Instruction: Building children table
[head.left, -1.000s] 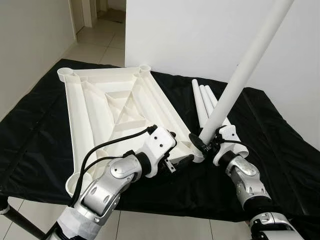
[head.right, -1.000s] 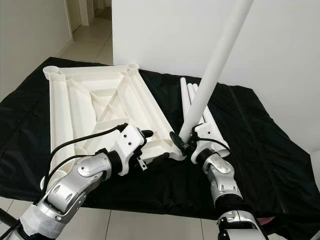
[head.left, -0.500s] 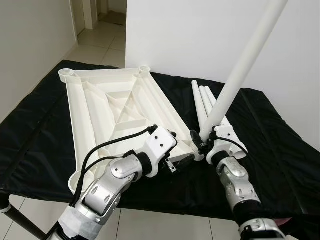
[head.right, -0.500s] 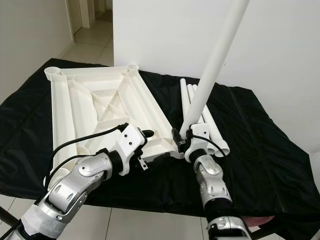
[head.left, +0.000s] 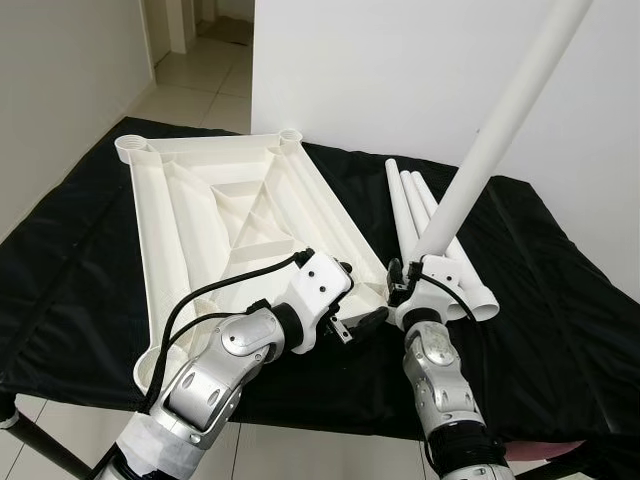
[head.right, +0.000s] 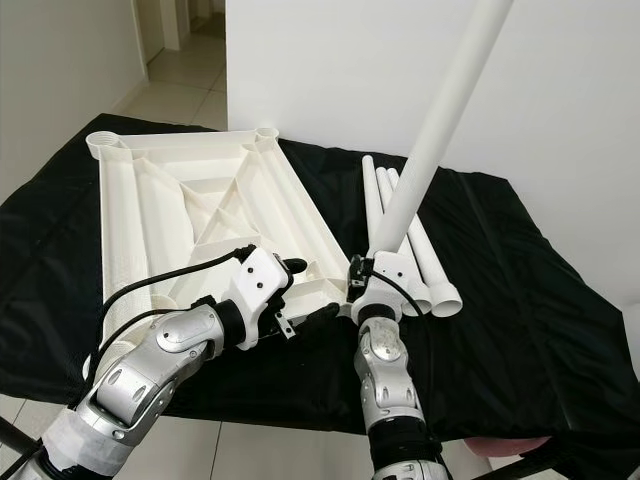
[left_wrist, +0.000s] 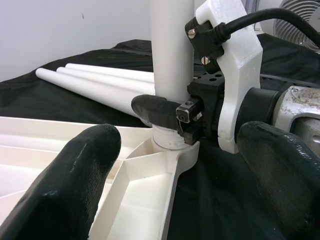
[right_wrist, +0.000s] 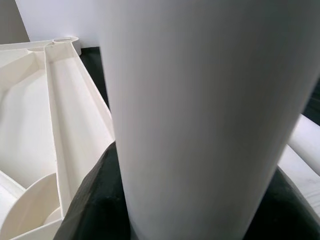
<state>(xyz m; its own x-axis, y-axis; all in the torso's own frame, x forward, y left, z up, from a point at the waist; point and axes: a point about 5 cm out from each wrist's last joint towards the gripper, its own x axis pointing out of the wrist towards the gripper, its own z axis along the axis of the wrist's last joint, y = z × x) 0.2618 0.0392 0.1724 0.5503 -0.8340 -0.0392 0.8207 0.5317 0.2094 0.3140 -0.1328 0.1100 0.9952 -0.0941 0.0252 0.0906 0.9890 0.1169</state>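
Left wrist view: right pincer around leg.

The right arm swings in toward the robot's midline, its forearm now running nearly straight up from 6 o'clock instead of slanting in from 5 o'clock. The right gripper, clamped on the white leg tube, sits slightly closer to the tabletop's near corner socket. The tube's upper end leans a little further toward 1 o'clock.
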